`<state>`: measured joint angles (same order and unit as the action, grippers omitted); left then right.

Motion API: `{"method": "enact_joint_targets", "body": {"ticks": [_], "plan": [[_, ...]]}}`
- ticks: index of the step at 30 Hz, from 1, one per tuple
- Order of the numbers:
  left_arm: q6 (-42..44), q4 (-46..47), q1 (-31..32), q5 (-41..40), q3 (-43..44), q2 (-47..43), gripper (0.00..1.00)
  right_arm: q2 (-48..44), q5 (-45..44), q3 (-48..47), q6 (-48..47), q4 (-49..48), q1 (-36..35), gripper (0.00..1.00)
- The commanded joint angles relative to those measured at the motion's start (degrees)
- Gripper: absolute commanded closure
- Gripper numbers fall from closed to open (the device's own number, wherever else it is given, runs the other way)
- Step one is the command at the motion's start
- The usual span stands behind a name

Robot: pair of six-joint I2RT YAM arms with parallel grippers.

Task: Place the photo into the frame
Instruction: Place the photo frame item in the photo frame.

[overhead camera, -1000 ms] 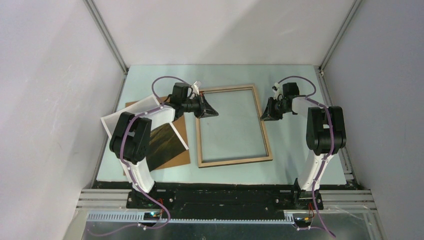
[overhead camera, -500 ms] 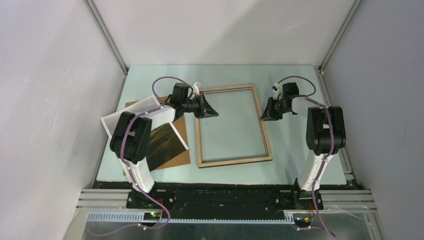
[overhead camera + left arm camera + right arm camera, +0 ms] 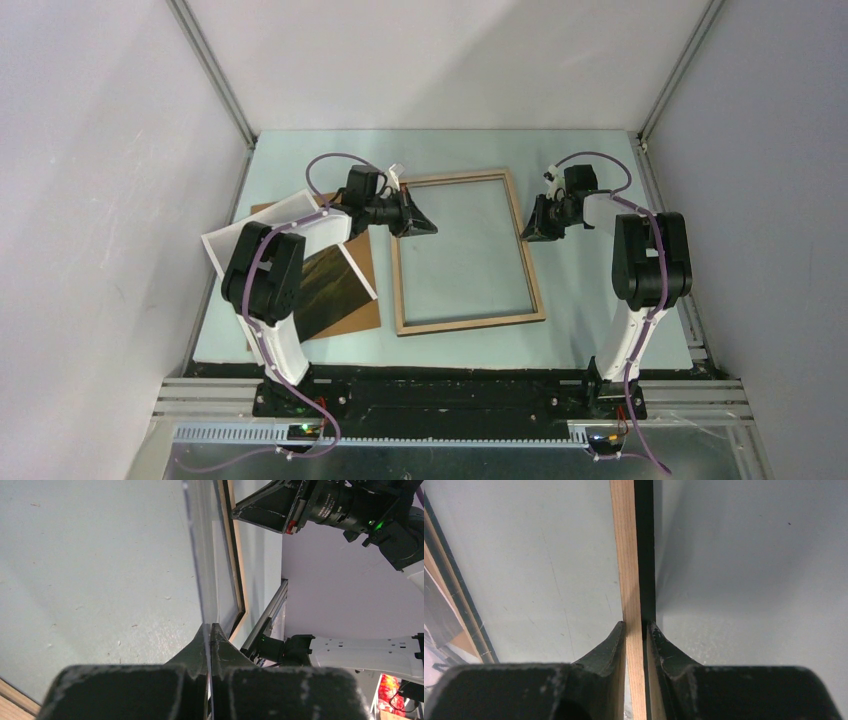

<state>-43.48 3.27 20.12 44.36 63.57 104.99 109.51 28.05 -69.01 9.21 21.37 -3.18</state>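
The frame lies on the table's middle, light-wood side up. My left gripper reaches over its upper left corner. In the left wrist view that gripper is shut on the thin edge of the clear pane, with the frame's far rail beyond. My right gripper is shut on the frame's right rail, one finger on the wood face and one on the black face. The photo, with its dark hills, lies at the left, partly under my left arm.
A brown backing panel lies under the photo, beside the frame's left rail. Grey walls with metal posts close in three sides. The table's front edge runs just ahead of the arm bases.
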Motion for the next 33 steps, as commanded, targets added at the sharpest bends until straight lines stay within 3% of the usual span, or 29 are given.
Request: {"method": "enact_joint_targets", "body": {"ticks": [1, 33], "plan": [[-0.1, 0.9, 1.5, 3.1, 2.5, 0.6, 1.00, -0.7, 1.0, -1.7, 0.9, 0.3, -1.3, 0.81], [-2.0, -0.2, 1.5, 7.8, 2.4, -1.0, 1.00, -0.6, 0.4, -1.7, -1.2, 0.8, 0.4, 0.77]]}}
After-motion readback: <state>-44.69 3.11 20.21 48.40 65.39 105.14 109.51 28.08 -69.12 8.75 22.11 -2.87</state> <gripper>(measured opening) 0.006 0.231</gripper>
